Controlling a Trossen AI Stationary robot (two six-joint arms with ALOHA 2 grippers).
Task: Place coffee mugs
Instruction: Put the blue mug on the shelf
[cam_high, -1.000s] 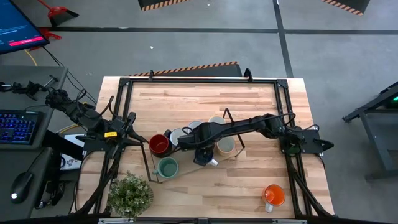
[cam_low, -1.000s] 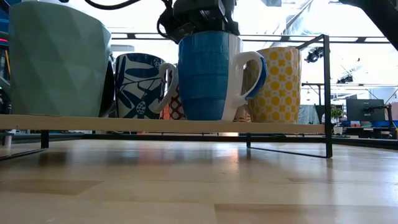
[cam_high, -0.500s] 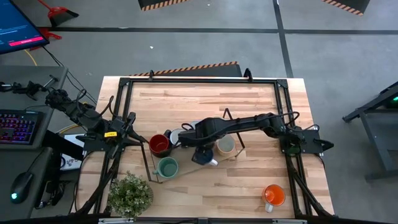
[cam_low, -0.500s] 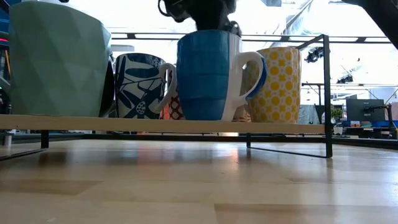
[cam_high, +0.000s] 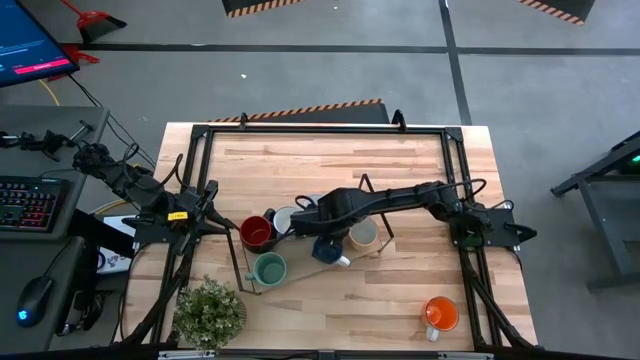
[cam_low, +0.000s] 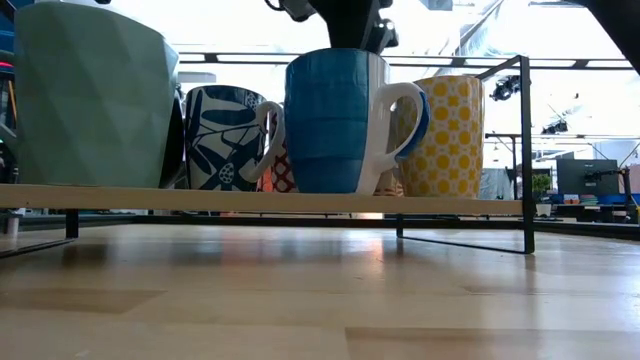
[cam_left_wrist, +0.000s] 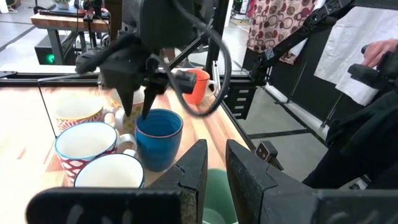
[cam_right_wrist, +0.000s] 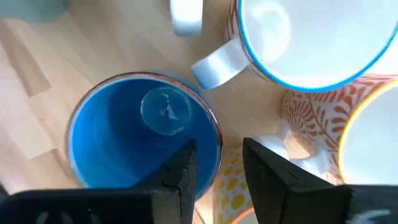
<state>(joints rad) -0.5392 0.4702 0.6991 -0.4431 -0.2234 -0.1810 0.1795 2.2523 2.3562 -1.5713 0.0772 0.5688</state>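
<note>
Coffee mugs are seen gathered on a low wooden shelf (cam_low: 240, 199) at the middle of the table (cam_high: 400, 170). From left to right in the low view, a pale teal-green mug (cam_low: 95, 95) with faceted sides is followed by a white mug with a dark blue leaf pattern (cam_low: 222, 135), then a blue mug (cam_low: 335, 120) with a white handle, then a white mug with yellow dots (cam_low: 450, 135). All are set upright, mouths up, so that each long axis runs vertically. The blue mug's handle is turned toward the yellow-dotted mug.

In the high view, a dark red mug (cam_high: 256, 232) is placed left of the cluster, and an orange mug (cam_high: 439, 314) is set apart near the table's front right corner. A potted plant (cam_high: 209, 312) is seen at the front left.

The left gripper (cam_left_wrist: 214, 177) is parked at the table's left edge, its fingers close together with a narrow gap and nothing held. The right gripper (cam_right_wrist: 217, 168) is held just above the blue mug's rim, fingers parted and clear of the mug, with nothing clamped.
</note>
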